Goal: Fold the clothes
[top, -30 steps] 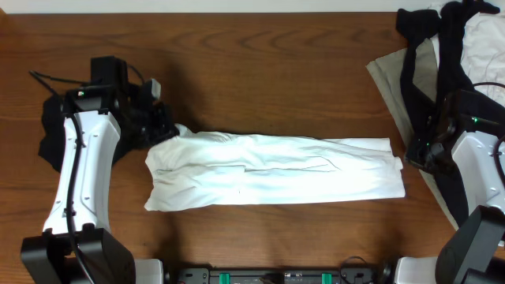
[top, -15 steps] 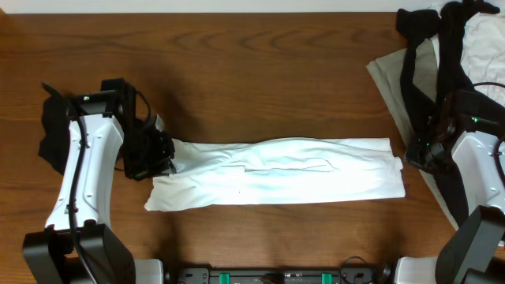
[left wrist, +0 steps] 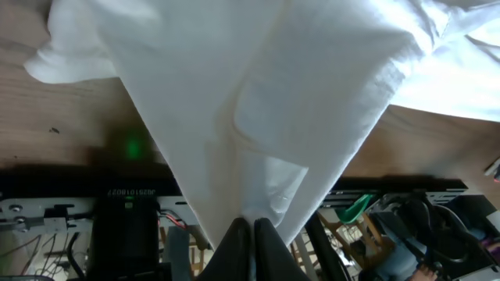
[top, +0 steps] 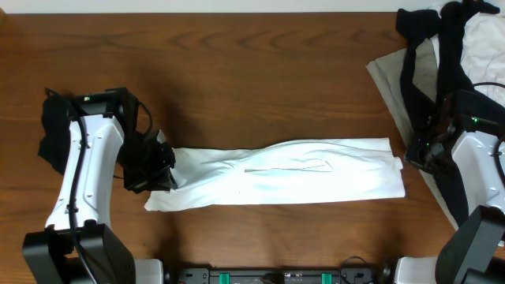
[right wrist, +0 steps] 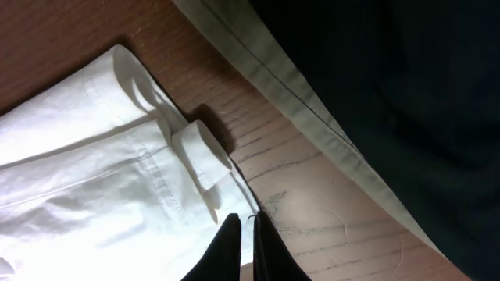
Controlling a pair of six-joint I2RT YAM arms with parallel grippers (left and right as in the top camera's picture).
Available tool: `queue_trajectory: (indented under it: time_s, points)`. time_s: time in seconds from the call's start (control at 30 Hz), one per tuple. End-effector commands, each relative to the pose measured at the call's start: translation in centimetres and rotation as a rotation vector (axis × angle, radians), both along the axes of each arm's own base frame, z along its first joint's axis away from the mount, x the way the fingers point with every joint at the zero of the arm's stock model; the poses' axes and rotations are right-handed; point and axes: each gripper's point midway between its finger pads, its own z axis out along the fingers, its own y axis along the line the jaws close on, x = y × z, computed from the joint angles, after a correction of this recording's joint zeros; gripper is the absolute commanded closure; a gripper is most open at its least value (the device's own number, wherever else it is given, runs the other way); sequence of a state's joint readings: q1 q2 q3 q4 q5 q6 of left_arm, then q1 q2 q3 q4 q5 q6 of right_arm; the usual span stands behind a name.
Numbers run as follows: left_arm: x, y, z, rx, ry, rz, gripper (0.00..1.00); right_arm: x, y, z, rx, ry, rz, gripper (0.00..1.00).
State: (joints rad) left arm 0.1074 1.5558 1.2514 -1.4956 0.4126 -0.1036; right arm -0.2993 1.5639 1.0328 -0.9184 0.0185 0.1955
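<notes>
Overhead, the white T-shirt [top: 292, 173] lies as one long folded band across the near half of the wooden table [top: 260, 71], and it is the landmark for all else. At its left end the left gripper [top: 162, 170] has its fingers pressed together on the fabric. The left wrist view shows the cloth fanning out from the pinch in a taut white wedge. At the shirt's right end the right gripper [top: 406, 160] sits just at the edge, its fingers closed to a thin slit near the corner of the cloth, where a small rolled hem stands up beside them.

Right of the shirt and beyond it, a heap of other clothes lies at the table's corner: a black garment [top: 442, 47] draped over a beige garment [top: 390, 87], with a white piece [top: 485, 35] at the far edge. The beige hem lies near the shirt's right end but apart from it, with bare wood between. Left of the shirt, behind the left arm, sits a black cloth [top: 51, 134].

Below the shirt in the left wrist view, a printed strip [left wrist: 129, 191] on the black base [left wrist: 117, 226] carries a row of characters (too small to read).
</notes>
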Motion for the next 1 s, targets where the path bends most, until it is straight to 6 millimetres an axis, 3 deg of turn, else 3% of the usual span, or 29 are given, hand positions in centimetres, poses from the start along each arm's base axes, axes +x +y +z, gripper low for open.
queue_trajectory:
  time_s: [0.0, 0.17, 0.4, 0.6, 0.83, 0.97]
  points:
    - [0.6, -0.1, -0.3, -0.004, -0.026, -0.006, 0.94, 0.2, -0.1, 0.5, -0.004, -0.022, -0.014, 0.93]
    - [4.0, 0.5, -1.1, 0.028, -0.170, -0.001, 0.94, 0.1, 0.0, 0.5, -0.003, -0.019, -0.014, 0.93]
    - [7.6, 4.0, -2.4, 0.236, -0.288, 0.044, 0.94, 0.0, 0.0, 0.5, -0.003, -0.017, -0.014, 0.93]
    - [8.2, 4.1, -3.3, 0.236, -0.294, 0.045, 0.94, 0.0, 0.0, 0.5, -0.003, -0.017, -0.014, 0.93]
    - [8.9, 4.7, -6.5, 0.274, -0.339, 0.046, 0.93, 0.0, 0.0, 0.5, -0.002, -0.016, -0.014, 0.93]
    - [10.3, 4.8, -8.0, 0.280, -0.416, 0.055, 0.87, 0.0, 0.0, 0.5, -0.002, -0.016, -0.014, 0.94]
